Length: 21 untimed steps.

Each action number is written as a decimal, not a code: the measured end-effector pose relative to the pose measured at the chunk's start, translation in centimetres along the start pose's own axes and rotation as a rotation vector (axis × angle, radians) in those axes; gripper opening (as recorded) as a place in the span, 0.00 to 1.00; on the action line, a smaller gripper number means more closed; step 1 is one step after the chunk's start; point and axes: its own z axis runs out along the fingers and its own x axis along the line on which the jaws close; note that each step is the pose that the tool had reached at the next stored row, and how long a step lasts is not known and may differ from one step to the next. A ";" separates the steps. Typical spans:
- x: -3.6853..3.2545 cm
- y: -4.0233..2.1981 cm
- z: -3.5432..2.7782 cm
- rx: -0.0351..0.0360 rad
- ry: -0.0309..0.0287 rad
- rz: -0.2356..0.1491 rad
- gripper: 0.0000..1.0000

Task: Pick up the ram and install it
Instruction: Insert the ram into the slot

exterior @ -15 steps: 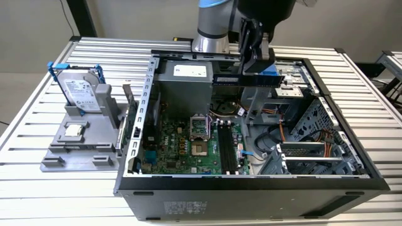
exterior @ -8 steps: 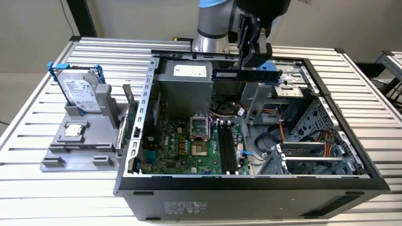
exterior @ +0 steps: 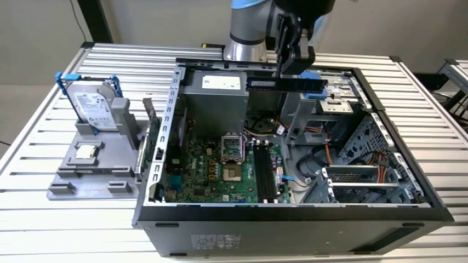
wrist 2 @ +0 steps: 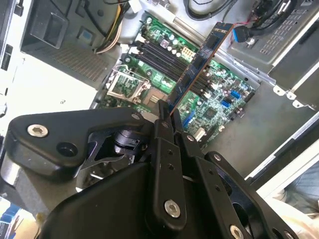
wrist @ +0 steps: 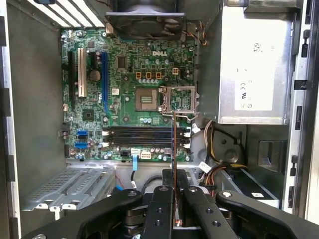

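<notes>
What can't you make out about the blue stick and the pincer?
The ram, first wrist view: edge-on, a thin line, chips hidden.
Grip of the pincer on the ram, second wrist view: covered by the pincer itself.
The arm, exterior view: upper part cut off by the top edge.
The memory slots, first wrist view: latches too small to judge.

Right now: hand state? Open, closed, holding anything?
Hand: closed on the ram, holding it in the air over the open computer case.
</notes>
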 end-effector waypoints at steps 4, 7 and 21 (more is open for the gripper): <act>-0.04 0.00 0.00 0.0001 -0.0001 0.000 0.00; -0.06 0.00 0.00 0.0000 -0.0001 0.000 0.00; -0.32 -0.02 0.05 -0.0006 0.0004 0.044 0.00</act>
